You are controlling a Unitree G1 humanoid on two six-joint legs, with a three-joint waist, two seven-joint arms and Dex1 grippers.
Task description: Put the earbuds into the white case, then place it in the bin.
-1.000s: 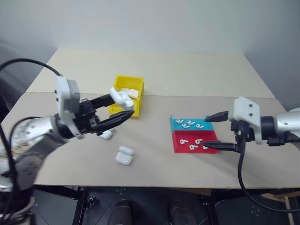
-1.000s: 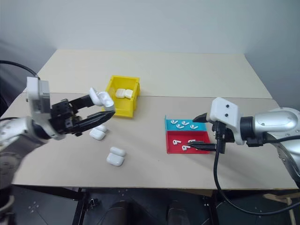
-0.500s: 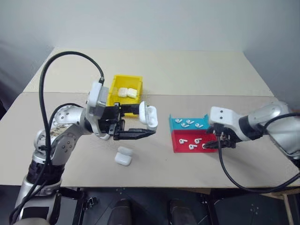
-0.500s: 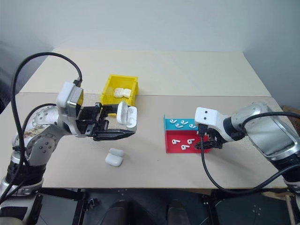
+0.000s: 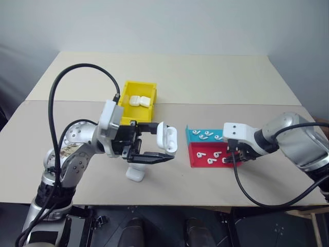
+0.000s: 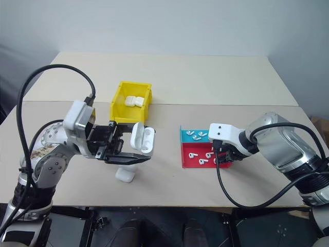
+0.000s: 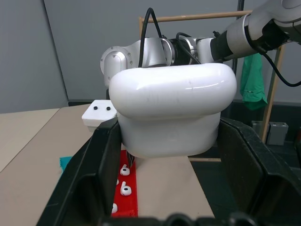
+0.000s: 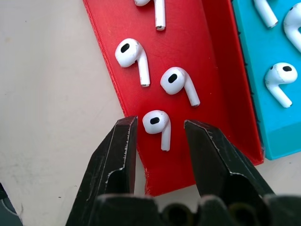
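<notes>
Earbuds lying loose in shallow red tray and neighbouring blue tray; one bud directly between the two black fingers of right gripper, both fingers apart from it, jaws parted around it and not clamped. Two more buds just beyond the fingertips, farther into the red tray. Blue tray touching the red one on the side away from the right gripper's near finger, several buds in it.

White case clenched in left gripper, lifted clear of the table, lid flipped up and open cavity facing toward the right gripper. Held between the black fingers as seen along the left wrist, pressed on both flanks. Trays and right gripper straight ahead of the left gripper's tips, near but apart.

Second white case resting on the table just below the left gripper. Yellow bin behind the left gripper, on the far side, two white cases lying inside it.
</notes>
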